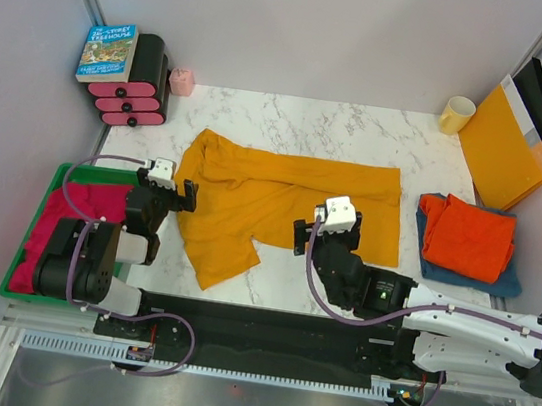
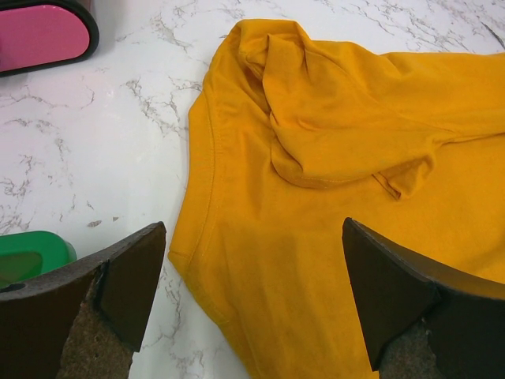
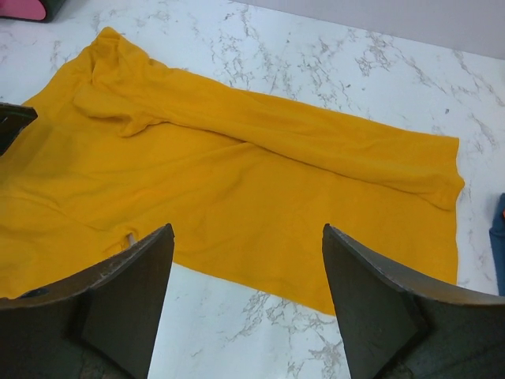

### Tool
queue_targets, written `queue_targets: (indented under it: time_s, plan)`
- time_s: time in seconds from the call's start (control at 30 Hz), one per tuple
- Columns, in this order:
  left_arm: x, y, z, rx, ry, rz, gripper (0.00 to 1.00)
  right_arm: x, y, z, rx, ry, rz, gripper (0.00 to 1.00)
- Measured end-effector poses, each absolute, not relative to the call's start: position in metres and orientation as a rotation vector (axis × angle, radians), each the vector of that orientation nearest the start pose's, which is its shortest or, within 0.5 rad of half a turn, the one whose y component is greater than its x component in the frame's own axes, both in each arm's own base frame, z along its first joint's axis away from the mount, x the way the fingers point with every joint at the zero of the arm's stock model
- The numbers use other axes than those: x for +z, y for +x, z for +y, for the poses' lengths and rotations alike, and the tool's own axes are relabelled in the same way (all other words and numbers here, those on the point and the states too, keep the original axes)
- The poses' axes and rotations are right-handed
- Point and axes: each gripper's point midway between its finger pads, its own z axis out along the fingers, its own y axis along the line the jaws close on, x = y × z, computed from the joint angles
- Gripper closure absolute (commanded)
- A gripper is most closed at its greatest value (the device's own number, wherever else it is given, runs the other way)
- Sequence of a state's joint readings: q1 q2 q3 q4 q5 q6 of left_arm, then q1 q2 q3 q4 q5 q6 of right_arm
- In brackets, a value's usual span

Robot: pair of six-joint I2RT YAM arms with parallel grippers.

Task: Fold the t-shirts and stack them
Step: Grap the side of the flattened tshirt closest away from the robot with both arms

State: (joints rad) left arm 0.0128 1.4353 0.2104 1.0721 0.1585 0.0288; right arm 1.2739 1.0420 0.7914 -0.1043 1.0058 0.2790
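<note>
Marble table point(image 1: 362, 130) bears mustard t-shirt point(image 1: 282, 200); left tool point(image 2: 252, 233), right tool point(image 3: 247, 233) gape; book point(image 1: 108, 51) unreadable.

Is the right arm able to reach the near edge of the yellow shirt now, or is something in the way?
Probably yes. The right gripper hangs open over the near edge of the yellow shirt, and nothing lies between them.

Bare marble table point(image 1: 303, 122) lay open from eleven to one o'clock beyond the mustard-yellow t-shirt point(image 1: 272, 198). The black drawer box point(image 1: 137, 93) and book point(image 1: 108, 51) crowded ten o'clock, the green tray point(image 1: 103, 177) nine, the orange-red t-shirt point(image 1: 468, 236) on the blue t-shirt point(image 1: 421, 246) three, envelope point(image 1: 506, 145) and mug point(image 1: 456, 115) two.
</note>
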Motion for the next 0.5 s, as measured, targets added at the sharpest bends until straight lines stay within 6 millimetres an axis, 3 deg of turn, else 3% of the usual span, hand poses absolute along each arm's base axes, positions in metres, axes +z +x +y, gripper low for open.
queue_targets:
  time_s: [0.17, 0.3, 0.37, 0.43, 0.5]
  plan:
    - [0.087, 0.364, -0.024, -0.051, 0.096, 1.724, 0.00, 0.237, 0.220, 0.239, 0.155, -0.278, 1.753, 0.17]
    - [0.098, 0.379, -0.050, 0.040, 0.106, 1.818, 0.00, 0.235, 0.220, 0.238, 0.147, -0.292, 1.761, 0.16]
    - [0.121, 0.398, -0.061, 0.085, 0.097, 1.865, 0.00, 0.234, 0.221, 0.236, 0.137, -0.296, 1.762, 0.15]
    - [0.162, 0.420, -0.080, 0.085, 0.038, 1.909, 0.00, 0.234, 0.222, 0.234, 0.124, -0.302, 1.761, 0.14]
    - [0.200, 0.425, -0.102, 0.022, -0.038, 1.925, 0.00, 0.234, 0.223, 0.232, 0.107, -0.301, 1.761, 0.14]
